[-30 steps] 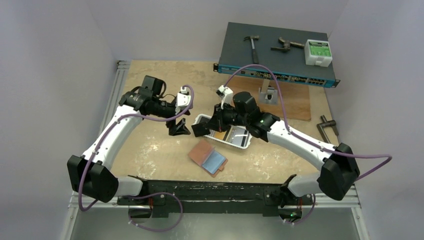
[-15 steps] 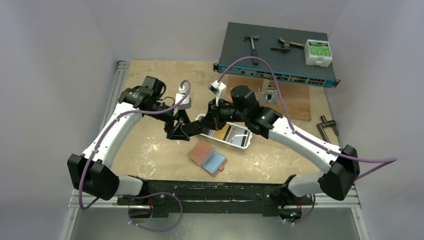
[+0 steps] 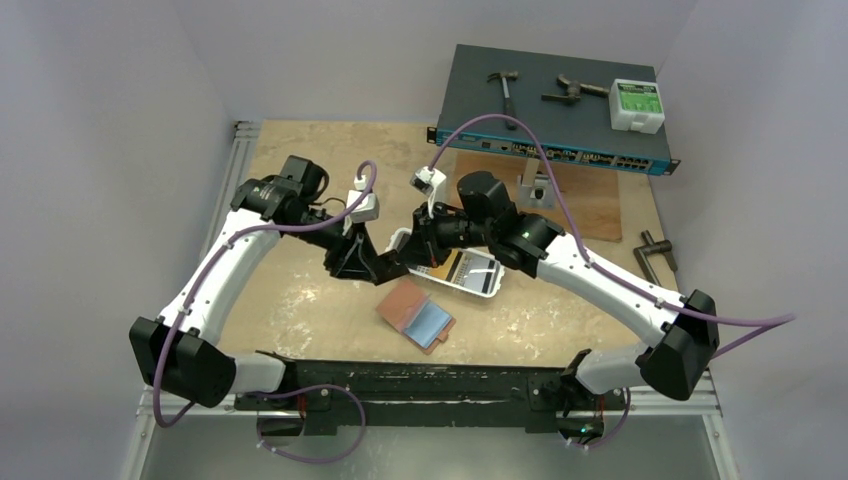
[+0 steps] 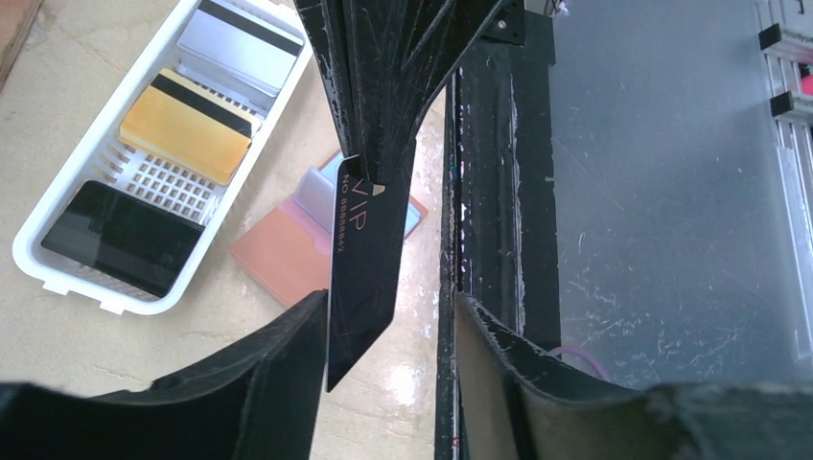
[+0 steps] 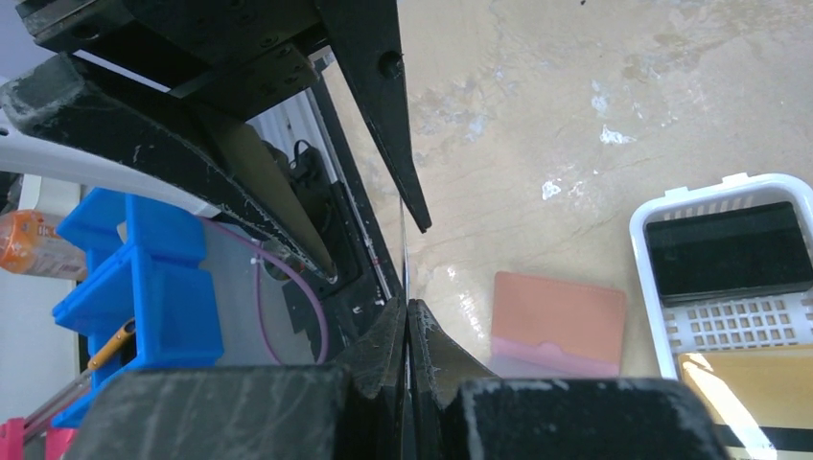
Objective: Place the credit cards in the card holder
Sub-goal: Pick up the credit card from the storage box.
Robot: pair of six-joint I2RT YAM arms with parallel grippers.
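Mid-air handover, drop risk.
My right hand pinches the black card by its top corner; my left hand straddles it half-wide, no grip yet. Early release drops it beside the card holder on the desk.

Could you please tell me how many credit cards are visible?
4: black, orange, grey in tray; VIP card in right gripper; others possibly hidden.

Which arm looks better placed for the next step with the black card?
Left, probably: the left gripper straddles the black card, which the right gripper pinches only by one edge.
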